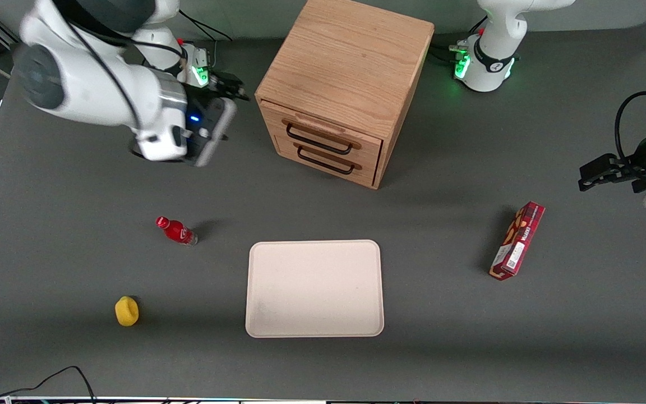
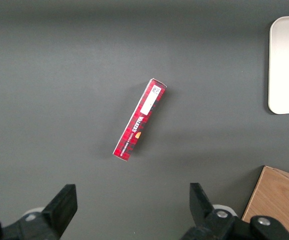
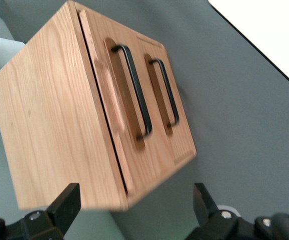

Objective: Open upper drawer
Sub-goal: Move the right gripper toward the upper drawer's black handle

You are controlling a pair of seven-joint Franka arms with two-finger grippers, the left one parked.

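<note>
The gripper (image 3: 134, 207) hovers above the table beside the oak cabinet (image 1: 345, 62), fingers (image 3: 67, 202) spread wide and holding nothing — well apart from any handle. The upper drawer (image 1: 323, 132) sits closed in the cabinet's front, level with the gripper and toward the parked arm's end from it; its black wire bar handle (image 1: 317, 141) lies just above the lower drawer (image 1: 326, 160). Nearer the front camera: a red bottle (image 1: 177, 230), a yellow object (image 1: 127, 311), a pale tray (image 1: 314, 289). A red tartan box (image 2: 139, 119) reads "Walkers" — smaller print illegible.
</note>
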